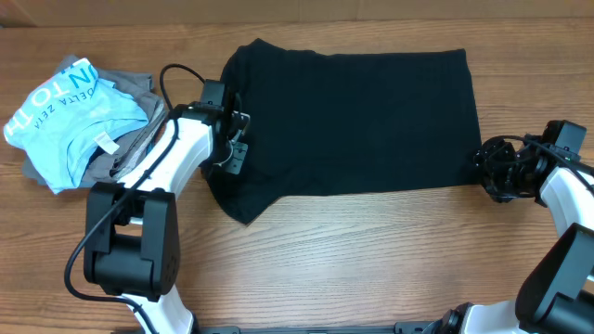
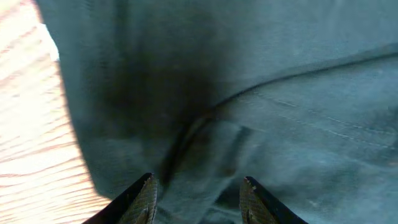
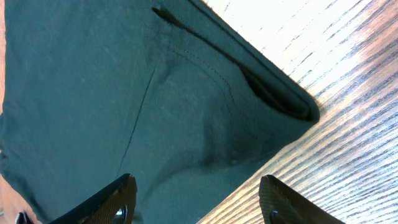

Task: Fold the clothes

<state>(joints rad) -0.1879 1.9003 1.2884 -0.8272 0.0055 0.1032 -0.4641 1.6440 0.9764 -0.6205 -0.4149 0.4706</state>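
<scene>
The clothes, a plain black T-shirt (image 1: 353, 121), lie spread flat across the middle of the wooden table (image 1: 371, 260). My left gripper (image 1: 237, 153) is low over the shirt's left edge. In the left wrist view its fingers stand apart (image 2: 198, 180) with a raised crease of the dark fabric (image 2: 280, 93) between them. My right gripper (image 1: 487, 169) is at the shirt's right edge, near the lower corner. In the right wrist view it is open (image 3: 196, 180), one finger over the fabric (image 3: 93, 93) and the other over bare wood.
A light blue shirt with white lettering (image 1: 65, 116) lies on grey garments (image 1: 139, 88) at the far left, close behind my left arm. Bare table wood runs along the front (image 1: 371, 278) and to the right of the shirt (image 3: 348, 93).
</scene>
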